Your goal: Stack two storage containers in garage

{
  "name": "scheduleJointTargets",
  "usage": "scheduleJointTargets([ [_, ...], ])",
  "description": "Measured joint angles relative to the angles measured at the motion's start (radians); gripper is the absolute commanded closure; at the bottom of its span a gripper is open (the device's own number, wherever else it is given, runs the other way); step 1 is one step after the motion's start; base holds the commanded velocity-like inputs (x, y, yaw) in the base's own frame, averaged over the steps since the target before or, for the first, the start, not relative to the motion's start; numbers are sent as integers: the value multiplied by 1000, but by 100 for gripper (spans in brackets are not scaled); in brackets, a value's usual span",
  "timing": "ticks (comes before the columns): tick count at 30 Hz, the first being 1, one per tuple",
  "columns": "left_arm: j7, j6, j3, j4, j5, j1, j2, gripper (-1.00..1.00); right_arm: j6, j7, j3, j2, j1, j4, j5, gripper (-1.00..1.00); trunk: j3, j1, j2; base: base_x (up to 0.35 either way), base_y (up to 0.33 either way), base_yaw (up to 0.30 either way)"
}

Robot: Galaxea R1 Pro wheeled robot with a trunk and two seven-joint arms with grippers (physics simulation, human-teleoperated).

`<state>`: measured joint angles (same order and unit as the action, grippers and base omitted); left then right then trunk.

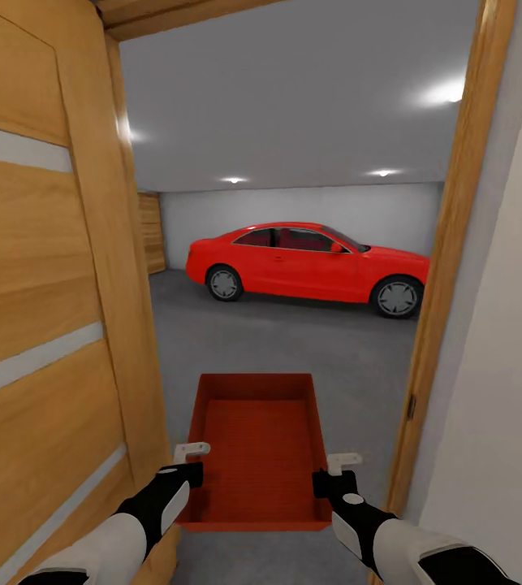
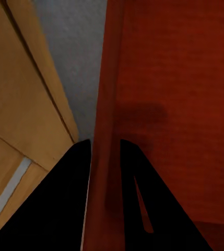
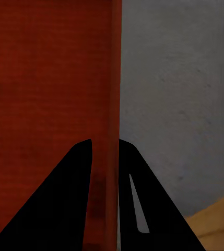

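Through the doorway now, the left claw (image 1: 189, 457) and right claw (image 1: 343, 466) each pinched shut on a side wall of the storage container (image 1: 259, 443), carried level over the garage floor (image 1: 293, 341) (mind the wooden door (image 1: 49, 325), keep centred).

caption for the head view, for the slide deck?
Both pincers, left and right, clamp the side walls of an orange-red storage container in the garage doorway, red car ahead.

readable text: none | labels/brands: none legible on storage container (image 1: 261, 443) walls or floor | red car (image 1: 309, 264) at 12 o'clock: no plate or badge readable | wooden door (image 1: 41, 325) at 9 o'clock: plain panels, unmarked
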<state>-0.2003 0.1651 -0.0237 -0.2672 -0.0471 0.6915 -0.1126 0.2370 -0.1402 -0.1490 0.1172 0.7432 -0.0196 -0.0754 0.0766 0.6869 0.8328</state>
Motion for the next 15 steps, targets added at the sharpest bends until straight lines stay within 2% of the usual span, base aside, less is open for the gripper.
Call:
scheduleJointTargets([
  [15, 0, 1, 0, -1, 0, 0, 0, 100, 0, 0, 1, 0, 0, 0, 0, 100, 0, 0, 0, 292, 228, -275],
])
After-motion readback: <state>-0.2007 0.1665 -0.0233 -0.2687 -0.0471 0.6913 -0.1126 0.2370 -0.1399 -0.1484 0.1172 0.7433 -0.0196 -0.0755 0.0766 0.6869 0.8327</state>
